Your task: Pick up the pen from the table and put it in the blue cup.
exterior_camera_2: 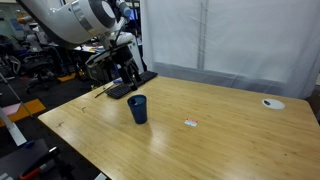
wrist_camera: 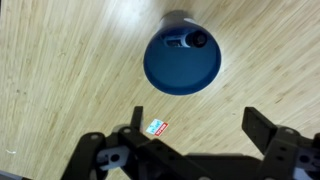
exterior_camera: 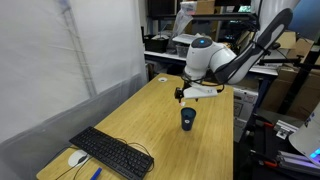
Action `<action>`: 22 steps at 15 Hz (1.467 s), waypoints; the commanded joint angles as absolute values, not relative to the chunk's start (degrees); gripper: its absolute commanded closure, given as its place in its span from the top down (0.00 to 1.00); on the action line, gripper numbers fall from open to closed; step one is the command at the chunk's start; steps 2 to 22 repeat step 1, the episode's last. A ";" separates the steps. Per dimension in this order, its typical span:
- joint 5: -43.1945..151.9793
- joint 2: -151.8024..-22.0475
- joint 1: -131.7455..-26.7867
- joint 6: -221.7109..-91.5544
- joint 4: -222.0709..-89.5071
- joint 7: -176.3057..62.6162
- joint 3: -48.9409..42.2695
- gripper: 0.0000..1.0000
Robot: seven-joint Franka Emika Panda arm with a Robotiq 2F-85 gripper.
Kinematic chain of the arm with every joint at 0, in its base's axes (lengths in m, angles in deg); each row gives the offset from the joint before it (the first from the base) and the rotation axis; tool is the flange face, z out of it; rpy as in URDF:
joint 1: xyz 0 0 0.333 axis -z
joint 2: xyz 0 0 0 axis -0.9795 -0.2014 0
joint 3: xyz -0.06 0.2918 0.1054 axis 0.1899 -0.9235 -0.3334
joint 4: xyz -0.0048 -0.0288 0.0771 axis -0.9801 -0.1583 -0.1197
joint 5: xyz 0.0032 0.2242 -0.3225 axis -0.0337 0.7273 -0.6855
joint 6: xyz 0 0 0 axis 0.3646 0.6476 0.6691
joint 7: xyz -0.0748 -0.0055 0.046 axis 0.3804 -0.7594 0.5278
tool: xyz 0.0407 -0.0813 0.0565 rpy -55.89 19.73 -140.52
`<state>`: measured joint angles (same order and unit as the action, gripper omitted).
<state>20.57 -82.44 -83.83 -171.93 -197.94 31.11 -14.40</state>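
Note:
The blue cup [wrist_camera: 182,55] stands upright on the wooden table and shows in both exterior views [exterior_camera: 187,118] [exterior_camera_2: 137,108]. In the wrist view I look down into it, and the pen [wrist_camera: 186,41] rests inside against the cup's far wall. My gripper [wrist_camera: 200,125] is open and empty, its two dark fingers spread over bare table just beside the cup. In the exterior views the gripper [exterior_camera: 183,93] [exterior_camera_2: 125,72] hangs a little above the cup.
A small white and red sticker [wrist_camera: 156,127] lies on the table near the cup. A black keyboard [exterior_camera: 110,152] and a white round cover lie at one end of the table. A small white disc [exterior_camera_2: 272,103] lies at the other end.

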 commanded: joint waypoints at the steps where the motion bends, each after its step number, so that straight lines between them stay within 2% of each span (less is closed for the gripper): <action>1: 31.12 -78.59 -84.91 -169.57 -199.01 21.10 -13.77 1.00; 22: 31.12 -78.59 -84.91 -169.57 -199.01 21.10 -13.77 1.00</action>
